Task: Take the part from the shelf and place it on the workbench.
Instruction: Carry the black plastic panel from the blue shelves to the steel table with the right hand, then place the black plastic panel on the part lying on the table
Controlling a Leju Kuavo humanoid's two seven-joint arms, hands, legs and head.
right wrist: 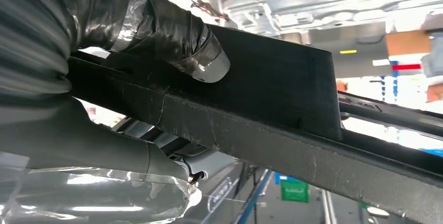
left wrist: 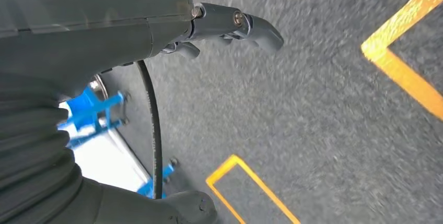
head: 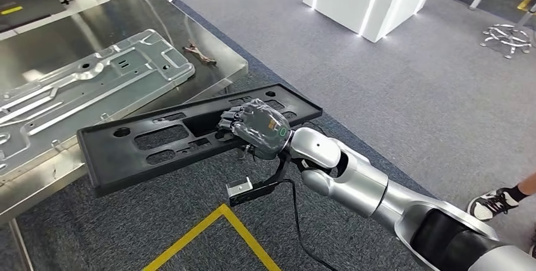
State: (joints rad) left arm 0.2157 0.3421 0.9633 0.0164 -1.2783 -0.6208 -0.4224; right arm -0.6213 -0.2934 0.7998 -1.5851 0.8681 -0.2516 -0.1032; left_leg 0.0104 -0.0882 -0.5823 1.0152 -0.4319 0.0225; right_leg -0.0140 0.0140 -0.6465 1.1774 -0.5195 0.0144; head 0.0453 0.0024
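One black plastic part (head: 189, 135), a long flat panel with cut-out slots, crosses the centre of the head view. Its left end overlaps the near edge of the metal workbench (head: 218, 50) at centre left; whether it rests on that edge or hangs just above it cannot be told. Its right end projects over the grey carpet (head: 392, 94).

The right hand (head: 256, 126) grips the part near mid-length on its near edge. The fingers (head: 231, 118) curl over the top face. In the right wrist view a tape-wrapped digit (right wrist: 201, 59) presses one face of the part (right wrist: 271, 93), while the lower digit shows below the edge.

The left hand (left wrist: 230, 25) appears in the left wrist view above carpet and yellow floor lines (left wrist: 402, 67). Its fingers are open with nothing between them; the picture is motion-blurred.

A stamped silver metal sheet (head: 82, 88) lies on the workbench, cut off at the left frame edge. A small rust-brown object (head: 199, 53) beyond it is too small to identify.
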